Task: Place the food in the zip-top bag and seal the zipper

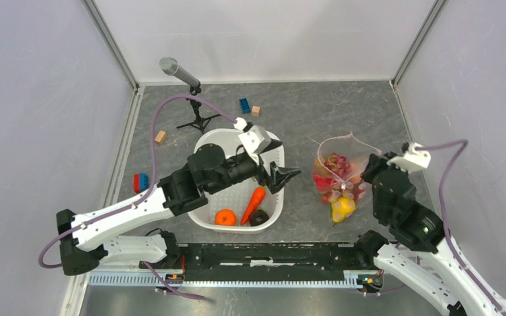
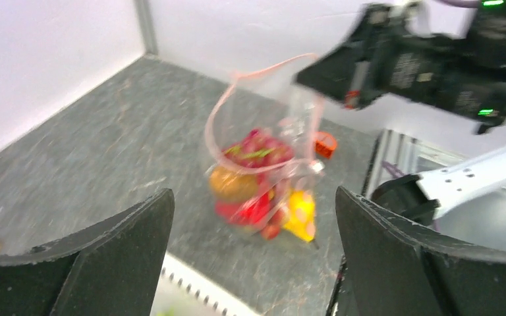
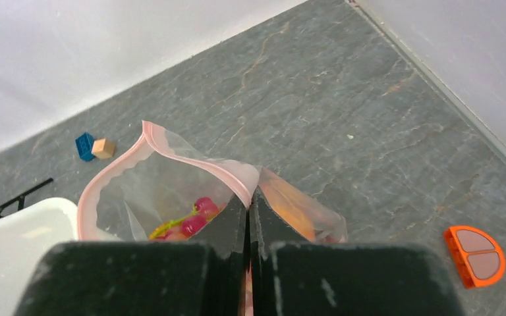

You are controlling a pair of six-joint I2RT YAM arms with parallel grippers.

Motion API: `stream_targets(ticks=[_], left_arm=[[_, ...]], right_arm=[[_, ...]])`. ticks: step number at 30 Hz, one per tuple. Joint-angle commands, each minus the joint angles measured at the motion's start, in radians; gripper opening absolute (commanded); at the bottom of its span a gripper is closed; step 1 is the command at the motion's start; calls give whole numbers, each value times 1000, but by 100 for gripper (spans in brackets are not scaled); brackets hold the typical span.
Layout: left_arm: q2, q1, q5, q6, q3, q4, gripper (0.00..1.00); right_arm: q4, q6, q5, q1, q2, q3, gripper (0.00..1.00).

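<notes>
The zip-top bag point(image 1: 335, 179) lies right of centre with its mouth open, holding grapes point(image 3: 197, 216), a yellow fruit point(image 1: 342, 208) and other red and orange food. My right gripper point(image 3: 250, 197) is shut on the pink zipper strip point(image 3: 191, 157) and holds the rim up. My left gripper point(image 1: 288, 176) hangs open and empty over the right rim of the white basin point(image 1: 273, 209). Its wide-apart fingers point(image 2: 132, 230) point toward the bag point(image 2: 257, 164). A carrot point(image 1: 253, 205), an orange point(image 1: 225, 217) and a dark piece point(image 1: 259, 218) lie in the basin.
A microphone on a small tripod point(image 1: 179, 72) stands behind the basin. Blue point(image 1: 244, 105) and wooden point(image 1: 255, 110) blocks lie at the back. Another wooden block point(image 1: 160, 137) and a red-blue block point(image 1: 140, 182) lie at the left. A small orange piece point(image 3: 474, 253) lies right of the bag.
</notes>
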State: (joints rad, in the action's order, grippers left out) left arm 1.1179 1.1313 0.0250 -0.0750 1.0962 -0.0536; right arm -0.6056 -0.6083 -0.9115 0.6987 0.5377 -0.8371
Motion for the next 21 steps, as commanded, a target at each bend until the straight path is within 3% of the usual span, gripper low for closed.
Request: stream_targets(ticks=[1, 5, 10, 15, 19, 21], left_arm=[[-78, -21, -249, -56, -123, 137, 98], [-172, -78, -257, -184, -286, 183, 99], [-277, -133, -244, -290, -399, 178, 99], [-334, -149, -320, -290, -392, 255, 99], [-355, -162, -377, -302, -387, 333, 100], [-375, -163, -394, -308, -395, 355, 100]], right_arm=[[10, 32, -91, -1, -157, 80, 1], [-153, 20, 55, -1, 9, 15, 1], [202, 164, 402, -2, 125, -45, 1], [371, 190, 663, -2, 323, -341, 0], [477, 122, 774, -2, 354, -401, 0], [473, 112, 733, -2, 315, -365, 0]])
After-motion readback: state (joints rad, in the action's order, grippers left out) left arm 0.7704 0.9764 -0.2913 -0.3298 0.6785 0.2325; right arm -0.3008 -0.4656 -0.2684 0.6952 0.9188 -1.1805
